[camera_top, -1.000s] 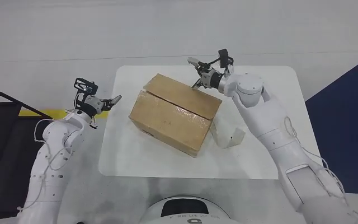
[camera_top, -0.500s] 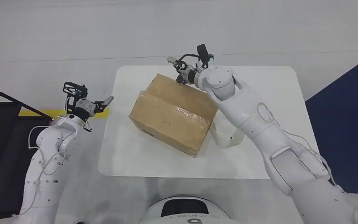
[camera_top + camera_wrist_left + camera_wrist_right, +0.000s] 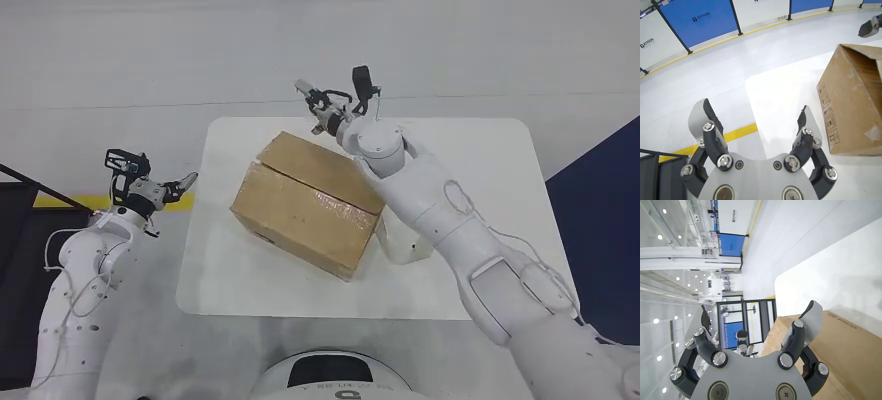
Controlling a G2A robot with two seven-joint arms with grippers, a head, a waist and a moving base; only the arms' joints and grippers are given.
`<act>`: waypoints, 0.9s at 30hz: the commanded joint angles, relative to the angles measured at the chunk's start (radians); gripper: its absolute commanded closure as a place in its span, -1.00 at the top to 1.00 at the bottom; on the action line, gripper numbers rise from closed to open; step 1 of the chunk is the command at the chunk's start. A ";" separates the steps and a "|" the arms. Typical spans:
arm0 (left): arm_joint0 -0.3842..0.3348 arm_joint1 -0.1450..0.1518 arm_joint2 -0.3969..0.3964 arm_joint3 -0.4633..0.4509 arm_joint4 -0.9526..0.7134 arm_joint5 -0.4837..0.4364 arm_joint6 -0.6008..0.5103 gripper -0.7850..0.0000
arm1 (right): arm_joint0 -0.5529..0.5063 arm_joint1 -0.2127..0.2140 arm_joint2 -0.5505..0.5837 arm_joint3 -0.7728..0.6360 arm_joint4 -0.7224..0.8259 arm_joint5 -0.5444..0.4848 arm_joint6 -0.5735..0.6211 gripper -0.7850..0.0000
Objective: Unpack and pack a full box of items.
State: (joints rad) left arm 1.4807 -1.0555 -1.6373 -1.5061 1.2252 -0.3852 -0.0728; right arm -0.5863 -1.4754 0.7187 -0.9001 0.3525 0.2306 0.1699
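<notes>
A brown cardboard box [image 3: 312, 203] lies tipped at an angle in the middle of the white table [image 3: 480, 170]; its top seam is open. In the left wrist view the box [image 3: 851, 98] stands off to one side with printed symbols on its end. My left gripper [image 3: 178, 187] hangs open beyond the table's left edge, apart from the box, its pads [image 3: 712, 115] holding nothing. My right gripper [image 3: 312, 103] is open above the box's far corner, and the box's top [image 3: 838, 351] lies just under one finger [image 3: 812, 311].
A white object [image 3: 408, 245] stands on the table against the box's right side, partly hidden by my right arm. A dark frame [image 3: 25, 200] and a yellow floor line [image 3: 738, 132] lie left of the table. Bare table surface spreads to the right.
My right gripper has swung left from beyond the box's far right corner to above its far corner. My left gripper has drawn back to the left, away from the table.
</notes>
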 commanded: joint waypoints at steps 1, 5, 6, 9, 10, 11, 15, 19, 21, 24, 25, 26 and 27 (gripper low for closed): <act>0.001 0.000 0.000 0.001 -0.003 0.001 0.000 1.00 | 0.008 -0.010 -0.014 0.019 -0.015 0.026 -0.005 1.00; 0.001 0.000 0.000 0.002 -0.006 -0.002 -0.001 1.00 | 0.025 -0.031 -0.028 0.050 -0.009 0.030 0.038 1.00; 0.000 0.000 -0.001 0.003 -0.007 -0.001 -0.001 1.00 | 0.030 -0.035 -0.030 0.057 -0.009 0.027 0.053 1.00; -0.002 0.000 -0.003 0.002 -0.008 -0.002 -0.002 1.00 | 0.039 -0.044 -0.019 0.071 0.035 0.012 0.146 1.00; -0.003 0.000 -0.003 0.002 -0.009 -0.003 -0.002 1.00 | 0.043 -0.045 -0.016 0.078 0.039 0.010 0.171 1.00; -0.004 0.000 -0.004 0.002 -0.009 -0.004 -0.003 1.00 | 0.044 -0.046 -0.014 0.078 0.053 0.006 0.220 1.00; -0.006 0.000 -0.004 0.003 -0.007 -0.006 -0.002 1.00 | 0.053 -0.047 0.006 0.108 0.076 -0.006 0.321 1.00; -0.007 0.000 -0.006 -0.009 -0.005 -0.010 -0.005 1.00 | 0.049 -0.048 0.019 0.114 0.102 0.003 0.411 1.00; -0.002 0.001 -0.009 -0.034 -0.010 -0.017 0.000 1.00 | 0.051 -0.047 0.020 0.119 0.106 0.016 0.473 1.00; 0.012 0.001 -0.019 -0.105 -0.035 -0.039 0.016 1.00 | 0.056 -0.045 0.017 0.124 0.096 0.036 0.559 1.00; 0.020 0.001 -0.024 -0.130 -0.048 -0.044 0.019 1.00 | 0.055 -0.045 0.019 0.123 0.093 0.032 0.569 1.00; 0.028 0.001 -0.028 -0.165 -0.066 -0.053 0.023 1.00 | 0.054 -0.044 0.023 0.116 0.089 0.018 0.572 1.00; 0.037 0.001 -0.033 -0.192 -0.080 -0.058 0.021 1.00 | 0.050 -0.043 0.029 0.111 0.089 0.006 0.571 1.00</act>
State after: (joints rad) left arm 1.5084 -1.0544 -1.6657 -1.6641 1.1618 -0.4375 -0.0519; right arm -0.5333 -1.5191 0.7417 -0.7834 0.4419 0.2502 0.7430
